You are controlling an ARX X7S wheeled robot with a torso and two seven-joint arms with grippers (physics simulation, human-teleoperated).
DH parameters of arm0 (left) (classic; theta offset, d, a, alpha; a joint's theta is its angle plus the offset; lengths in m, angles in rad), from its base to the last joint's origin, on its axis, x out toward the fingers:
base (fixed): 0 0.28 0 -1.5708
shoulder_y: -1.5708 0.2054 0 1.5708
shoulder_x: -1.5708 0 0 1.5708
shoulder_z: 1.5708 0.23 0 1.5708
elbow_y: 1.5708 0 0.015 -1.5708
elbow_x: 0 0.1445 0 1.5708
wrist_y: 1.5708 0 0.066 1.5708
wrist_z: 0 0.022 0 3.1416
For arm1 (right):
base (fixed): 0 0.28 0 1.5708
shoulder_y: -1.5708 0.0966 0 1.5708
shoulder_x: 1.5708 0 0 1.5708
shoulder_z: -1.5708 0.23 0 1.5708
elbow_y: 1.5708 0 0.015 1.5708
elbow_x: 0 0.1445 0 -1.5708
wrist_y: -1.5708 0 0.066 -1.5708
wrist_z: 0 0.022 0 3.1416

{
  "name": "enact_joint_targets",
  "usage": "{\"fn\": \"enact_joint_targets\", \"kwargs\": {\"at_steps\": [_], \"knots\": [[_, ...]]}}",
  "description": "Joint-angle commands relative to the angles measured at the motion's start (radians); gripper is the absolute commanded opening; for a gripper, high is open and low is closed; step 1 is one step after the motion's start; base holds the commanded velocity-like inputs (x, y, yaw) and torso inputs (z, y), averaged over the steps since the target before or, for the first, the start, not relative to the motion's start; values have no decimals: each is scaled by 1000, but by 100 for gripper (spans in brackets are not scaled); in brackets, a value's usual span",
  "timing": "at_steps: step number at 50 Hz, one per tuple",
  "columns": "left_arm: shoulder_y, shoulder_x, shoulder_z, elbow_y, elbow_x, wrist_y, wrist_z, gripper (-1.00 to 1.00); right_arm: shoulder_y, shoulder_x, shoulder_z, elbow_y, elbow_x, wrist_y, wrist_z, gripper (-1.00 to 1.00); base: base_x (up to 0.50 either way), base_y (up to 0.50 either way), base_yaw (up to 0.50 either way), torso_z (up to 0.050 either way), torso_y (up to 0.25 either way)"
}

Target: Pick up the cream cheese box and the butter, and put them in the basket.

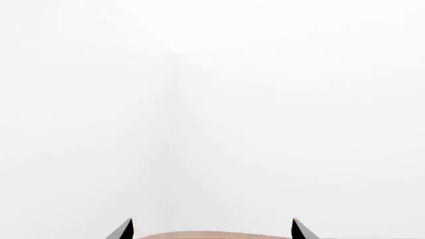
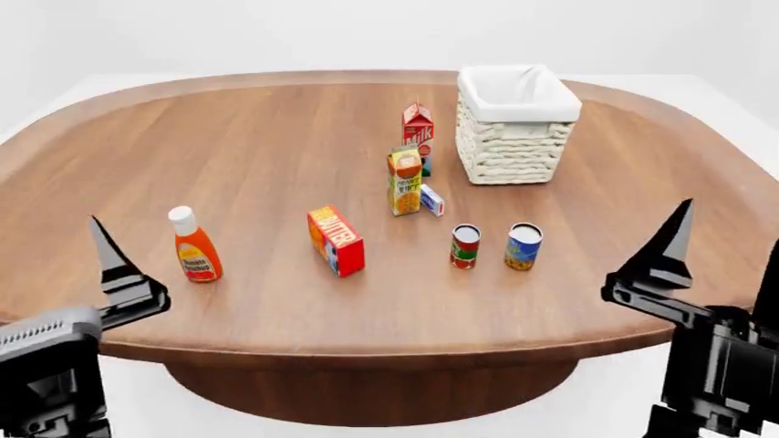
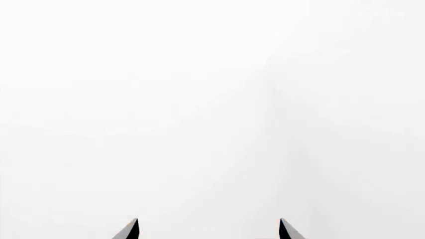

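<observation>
**Both arms raised at the table's near edge, nothing held**

The left gripper (image 1: 212, 230) and the right gripper (image 3: 209, 230) both stand released: each wrist view shows two dark fingertips set wide apart with only white wall between them. From the head camera, the two arms sit low at the near edge of the round wooden table (image 2: 244, 137), fingers pointing up, well short of every package.

Taking the orange juice carton (image 2: 404, 182) as the landmark: the cream cheese box (image 2: 432, 200) rests just beside its right flank; the butter (image 2: 336, 240) stands nearer the robot and to the left, apart from it; the basket (image 2: 517, 128) stands beyond and to the right; the milk carton (image 2: 418, 129) stands just behind.
</observation>
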Motion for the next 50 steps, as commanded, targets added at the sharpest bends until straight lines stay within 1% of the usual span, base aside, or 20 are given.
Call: {"fn": "enact_joint_targets", "kwargs": {"at_steps": [1, 8, 9, 16, 25, 50], "knots": [[10, -18, -154, 146, -36, 0, -32, 100, -1, 6, 79, -123, 16, -90, -5, 100, 129, 0, 0, 0, 0], [18, -17, -160, 160, -33, 21, -42, 100, -15, 20, 66, -158, 13, -100, -12, 100, 386, 0, 0, 0, 0], [20, -17, -162, 165, -29, 27, -45, 100, -11, 26, 58, -162, 23, -68, -8, 100, 500, 0, 0, 0, 0], [20, -21, -160, 167, -28, 32, -49, 100, -18, 39, 31, -190, 0, -48, -11, 100, 500, 0, 0, 0, 0], [20, -24, -160, 170, -34, 29, -57, 100, -22, 70, -28, -234, -37, 39, -18, 100, 500, 0, 0, 0, 0], [32, -35, -160, 185, -46, 30, -72, 100, -33, 87, -69, -267, -50, 53, -12, 100, 500, 0, 0, 0, 1]]}}
